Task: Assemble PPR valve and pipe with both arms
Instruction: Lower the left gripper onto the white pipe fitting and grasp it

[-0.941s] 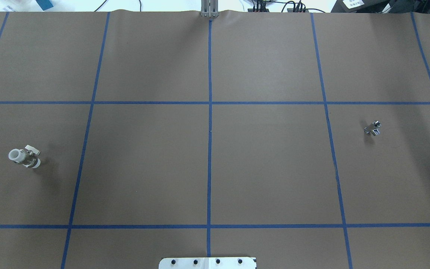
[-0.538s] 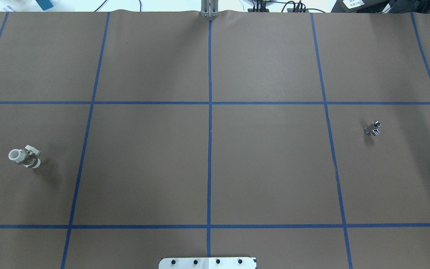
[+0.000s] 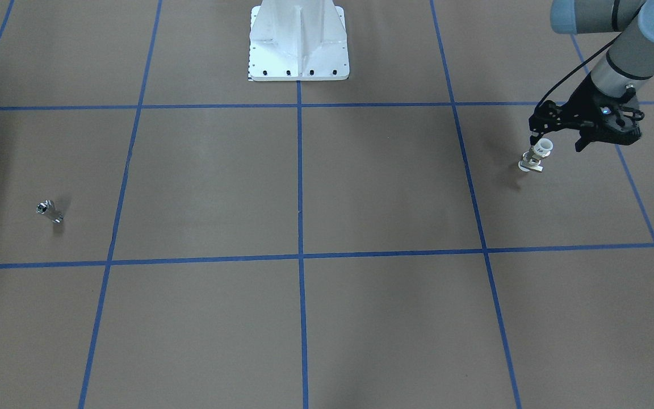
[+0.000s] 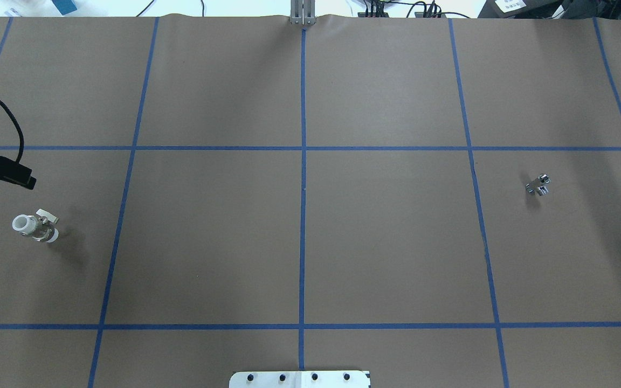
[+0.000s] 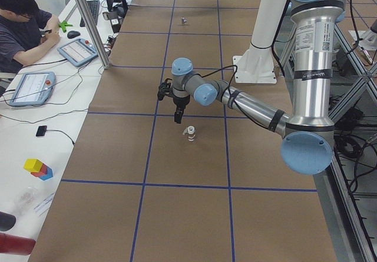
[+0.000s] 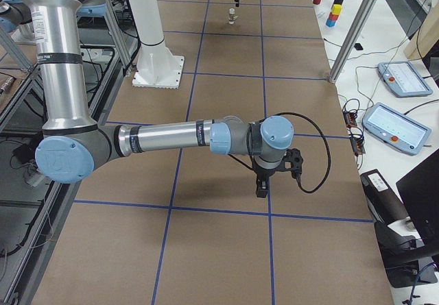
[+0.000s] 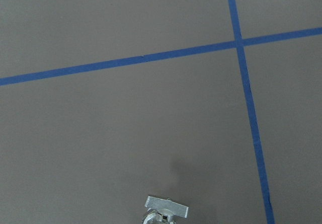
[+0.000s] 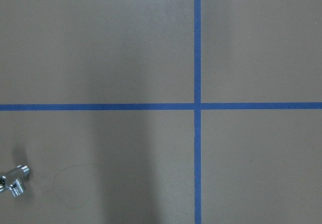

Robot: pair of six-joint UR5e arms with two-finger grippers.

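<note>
You are watching the left claw (image 3: 557, 142) hanging wide open, the valve (image 3: 536, 155) standing close below it, untouched. The right claw (image 6: 262, 185): wide open too; the pipe (image 8: 12, 181) is lying near it.

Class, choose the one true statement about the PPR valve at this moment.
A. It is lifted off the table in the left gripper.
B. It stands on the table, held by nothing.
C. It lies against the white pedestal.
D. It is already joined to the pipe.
B: the PPR valve stands on the table, apart from the open left gripper, and the pipe is far across the table.
</note>
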